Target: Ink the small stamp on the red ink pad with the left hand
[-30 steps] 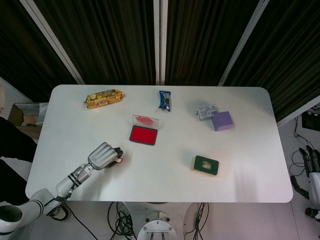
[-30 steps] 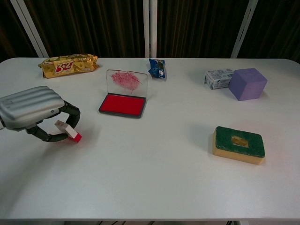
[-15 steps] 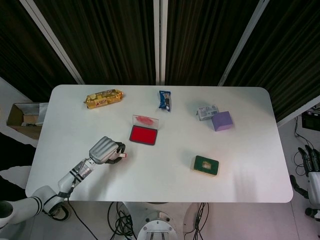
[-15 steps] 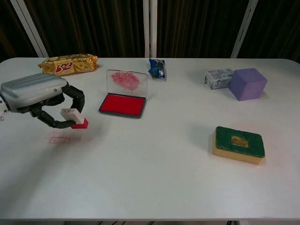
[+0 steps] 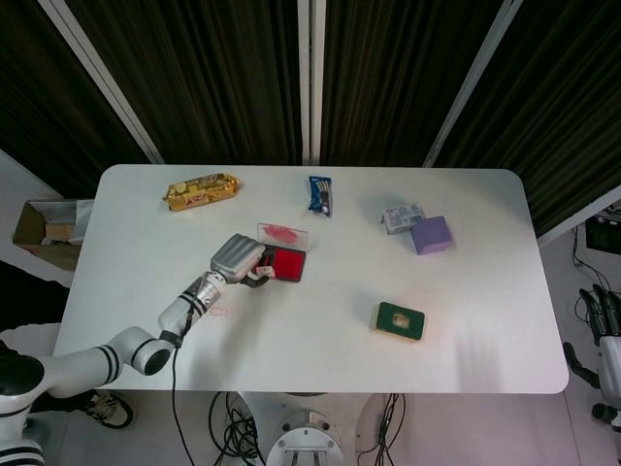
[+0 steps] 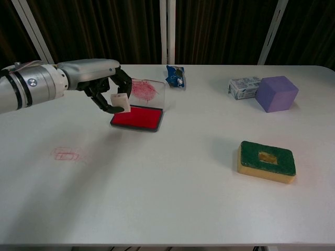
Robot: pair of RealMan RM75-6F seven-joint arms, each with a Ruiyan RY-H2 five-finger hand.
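My left hand (image 6: pixel 104 83) (image 5: pixel 241 258) holds the small white stamp (image 6: pixel 120 101) (image 5: pixel 260 273) between its fingers, just above the left end of the red ink pad (image 6: pixel 137 116) (image 5: pixel 287 263). The stamp's red base barely shows at its bottom edge. The pad's clear lid (image 6: pixel 145 91) stands open behind it, smeared with red ink. I cannot tell whether the stamp touches the pad. My right hand (image 5: pixel 607 325) hangs off the table at the far right edge of the head view, fingers hard to make out.
A faint red stamp print (image 6: pixel 66 154) marks the table at front left. A yellow snack pack (image 6: pixel 76 72), a blue packet (image 6: pixel 175 75), a small box (image 6: pixel 244 87), a purple cube (image 6: pixel 276 93) and a green-topped sponge (image 6: pixel 266 161) lie around.
My left hand has carried the stamp up and to the right, from above the print at front left to the ink pad's left end. The red print stays on the table.
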